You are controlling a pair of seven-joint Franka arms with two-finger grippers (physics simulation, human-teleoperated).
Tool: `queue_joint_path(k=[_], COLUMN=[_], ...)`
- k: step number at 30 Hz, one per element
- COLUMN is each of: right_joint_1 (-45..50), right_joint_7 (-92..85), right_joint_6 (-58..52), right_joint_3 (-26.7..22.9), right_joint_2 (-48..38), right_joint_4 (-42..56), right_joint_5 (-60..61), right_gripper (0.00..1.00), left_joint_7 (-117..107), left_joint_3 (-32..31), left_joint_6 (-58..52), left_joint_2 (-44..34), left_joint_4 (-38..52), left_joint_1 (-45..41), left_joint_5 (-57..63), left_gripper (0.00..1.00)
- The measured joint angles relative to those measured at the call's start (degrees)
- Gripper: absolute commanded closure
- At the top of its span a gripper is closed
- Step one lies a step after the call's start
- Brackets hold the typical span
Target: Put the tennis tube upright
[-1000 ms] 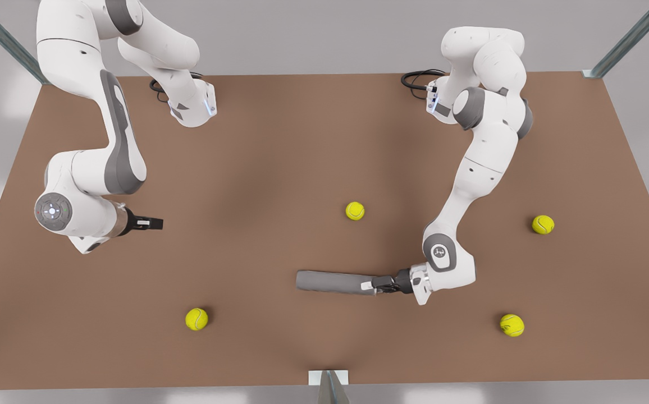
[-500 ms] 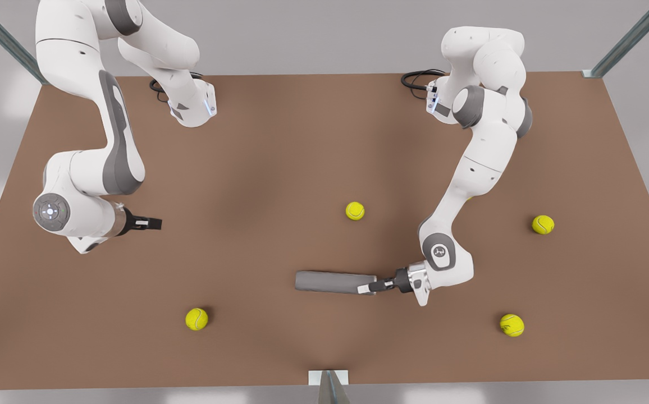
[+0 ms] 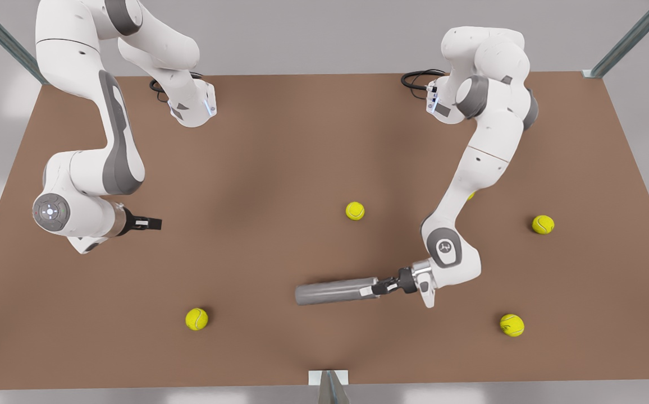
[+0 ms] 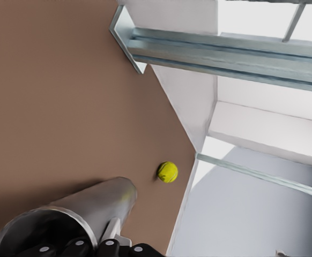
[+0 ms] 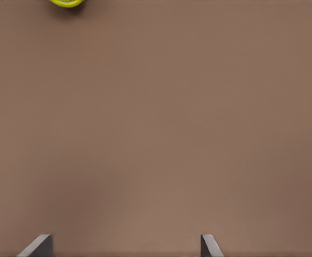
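Left gripper [image 3: 370, 290] pinches the tennis tube [image 3: 333, 292] at its 3 o'clock end; right gripper [image 3: 156, 224] hovers at 9 o'clock, fingers spread.

No readable text anywhere.

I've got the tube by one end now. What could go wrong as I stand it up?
1. The left gripper holds the tennis tube only at its end, so the long free length may twist or slip out of the grip as it swings.
2. Set down tilted, it may topple and roll toward the tennis ball.

The right gripper waits, open, too far off to steady it.
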Motion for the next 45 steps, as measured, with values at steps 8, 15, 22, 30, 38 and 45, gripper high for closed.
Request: queue_joint_path(k=[8, 15, 22, 30, 38, 45], right_joint_1=[0.11, 0.08, -0.01, 0.08, 0.08, 0.08], right_joint_7=[0.27, 0.35, 0.26, 0.44, 0.46, 0.44], right_joint_6=[0.09, 0.09, 0.0, 0.06, 0.0, 0.0], right_joint_3=[0.0, 0.0, 0.0, 0.0, 0.0, 0.0], right_joint_2=[0.53, 0.53, 0.53, 0.62, 0.62, 0.62], right_joint_4=[0.05, 0.05, 0.05, 0.05, 0.05, 0.05], right_joint_5=[0.0, 0.0, 0.09, 0.06, 0.07, 0.08], right_gripper=[0.0, 0.0, 0.0, 0.0, 0.0, 0.0], left_joint_7=[-3.54, -15.05, -38.04, -47.77, -48.69, -51.37], left_joint_3=[0.49, 0.88, 0.79, 1.06, 0.97, 0.09], left_joint_6=[3.89, 8.64, 4.83, -7.68, -10.95, -14.91], left_joint_2=[-5.9, -14.09, -23.56, -28.7, -30.49, -32.33], left_joint_4=[-6.2, -14.9, -19.95, -18.49, -18.28, -18.25], left_joint_1=[0.0, -0.51, -0.33, 1.06, 0.56, -0.57], left_joint_5=[0.94, 5.97, 22.55, 49.62, 63.7, 73.93], left_gripper=[0.78, 0.78, 0.78, 0.78, 0.77, 0.77])
